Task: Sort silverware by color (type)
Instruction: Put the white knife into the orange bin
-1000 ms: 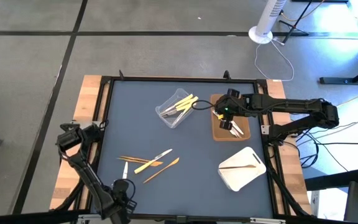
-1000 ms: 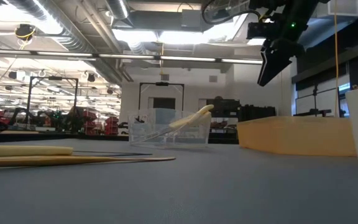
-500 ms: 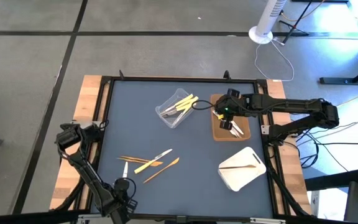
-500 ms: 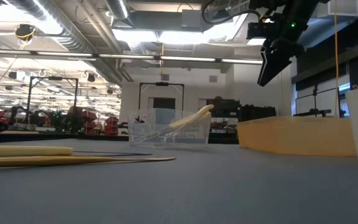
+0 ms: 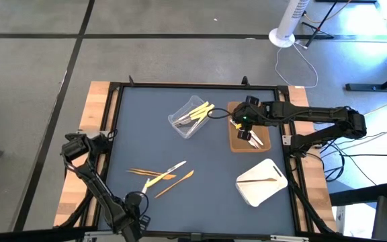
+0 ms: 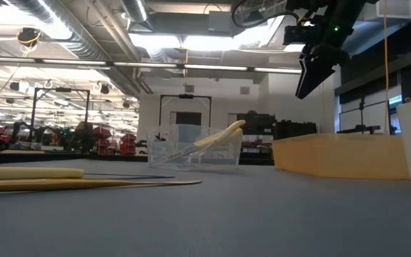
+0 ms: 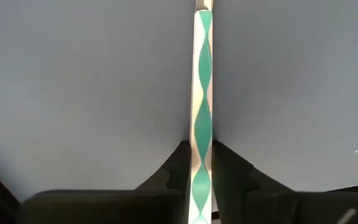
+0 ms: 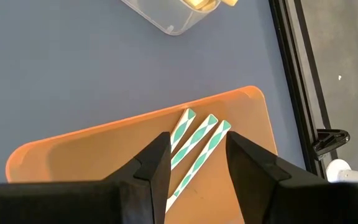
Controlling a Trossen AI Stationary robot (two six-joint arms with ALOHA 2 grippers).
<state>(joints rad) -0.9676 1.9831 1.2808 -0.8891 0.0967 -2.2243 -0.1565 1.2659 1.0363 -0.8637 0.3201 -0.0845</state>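
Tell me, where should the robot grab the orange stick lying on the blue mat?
Grip the orange stick near its middle, straight down from above, fingers crosswise to it. It lies flat and slanted on the mat, so only its thin sides offer a pinch. Its half toward the white tray looks clear of the other sticks, so favour that.

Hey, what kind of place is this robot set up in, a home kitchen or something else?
Not a kitchen; it looks like a lab or industrial workshop. The low view shows exposed ceiling ducts and strip lights over an open hall with dark equipment racks. From above, the table stands on a bare concrete floor.
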